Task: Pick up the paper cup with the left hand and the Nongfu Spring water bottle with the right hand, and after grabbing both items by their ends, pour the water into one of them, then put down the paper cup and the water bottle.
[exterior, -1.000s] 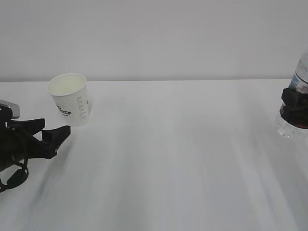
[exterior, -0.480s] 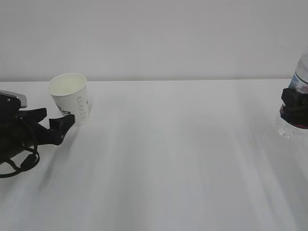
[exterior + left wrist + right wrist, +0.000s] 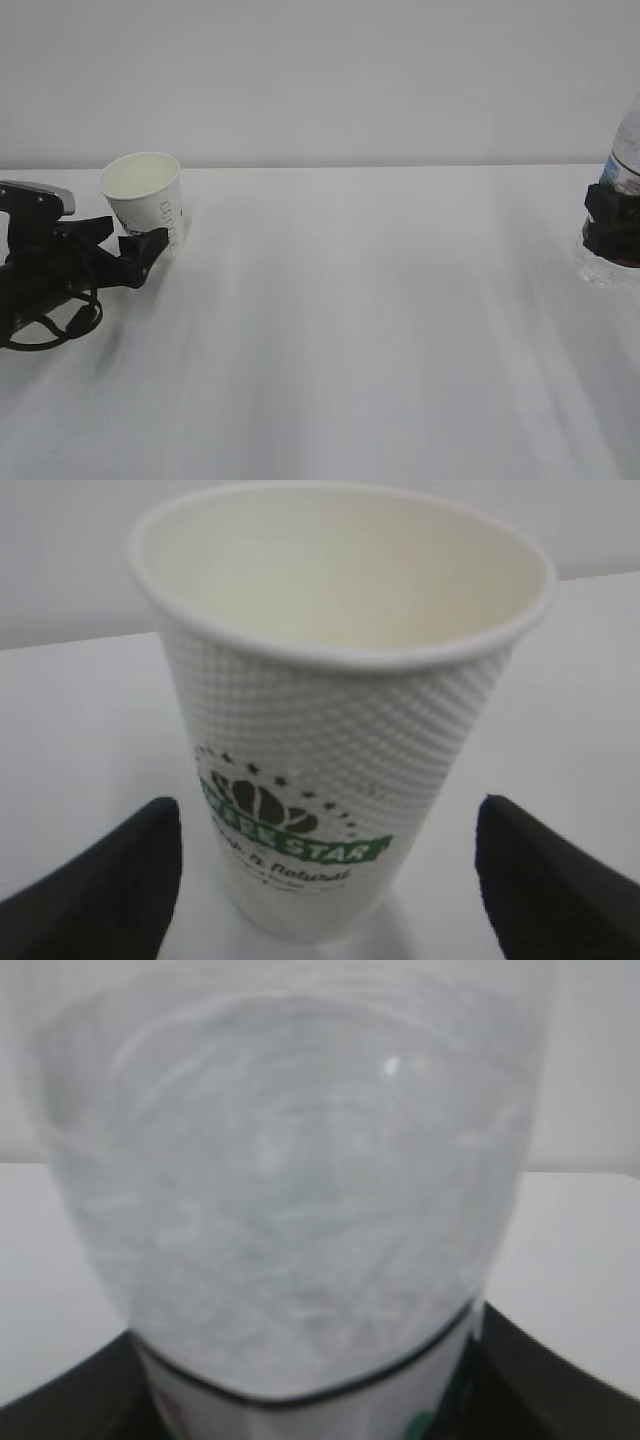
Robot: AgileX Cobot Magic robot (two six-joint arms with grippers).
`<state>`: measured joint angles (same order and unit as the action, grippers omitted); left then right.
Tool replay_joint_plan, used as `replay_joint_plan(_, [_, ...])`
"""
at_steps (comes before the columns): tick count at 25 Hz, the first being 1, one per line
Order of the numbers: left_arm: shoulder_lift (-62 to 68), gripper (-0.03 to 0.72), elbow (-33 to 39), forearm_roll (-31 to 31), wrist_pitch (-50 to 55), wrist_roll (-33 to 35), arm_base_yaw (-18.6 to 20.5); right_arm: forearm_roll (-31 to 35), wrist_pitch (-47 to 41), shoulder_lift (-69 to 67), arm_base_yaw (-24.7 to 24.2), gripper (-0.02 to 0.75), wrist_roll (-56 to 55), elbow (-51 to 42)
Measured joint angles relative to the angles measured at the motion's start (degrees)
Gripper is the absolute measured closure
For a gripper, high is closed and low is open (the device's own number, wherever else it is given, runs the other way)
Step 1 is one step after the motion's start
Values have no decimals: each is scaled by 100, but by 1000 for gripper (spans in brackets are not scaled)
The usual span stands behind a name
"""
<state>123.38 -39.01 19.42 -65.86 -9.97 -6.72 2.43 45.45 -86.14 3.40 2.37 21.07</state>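
Paper cup point(image 3: 147, 204), small, white and tapered with a dimpled wall, a green logo and a cream inside, stands upright on the white table point(image 3: 350, 320) at its far left, mouth up and long axis vertical. Seen from the left wrist, the cup point(image 3: 340, 710) fills the space straight ahead of the left tool point(image 3: 330, 880), whose two black jaws stand wide apart, one low on each side of the cup's base, with bare table showing between each jaw and the cup wall. From the exterior view the left tool point(image 3: 125, 250) lies low along the table, reaching toward the cup from the left, its near jaw tip just at the cup's lower wall; whether it touches cannot be told. The coming move seems to turn on this: the cup sits between the open jaws, so a close near its lower end should catch it. Well apart, at the table's far right edge, the tall clear plastic Nongfu Spring water bottle point(image 3: 618, 200) stands upright, and the black right tool point(image 3: 612, 228) is clamped around its body low down; the right wrist view shows the bottle point(image 3: 290, 1200) filling the frame between the dark jaws.
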Motion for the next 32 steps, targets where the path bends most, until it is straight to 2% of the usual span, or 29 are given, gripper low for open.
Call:
replay_joint_plan(10, [342,-5,-367,99,0,-426,0,0,0,0,0,279,85,0])
replay_joint_plan(23, [531,-5,-724,154,0,-451,0,0,56,0,0,279,107,0])
replay_joint_plan(32, [784,-5,-1025,98,0,-489,-152,0,56,0,0,279,128,0])
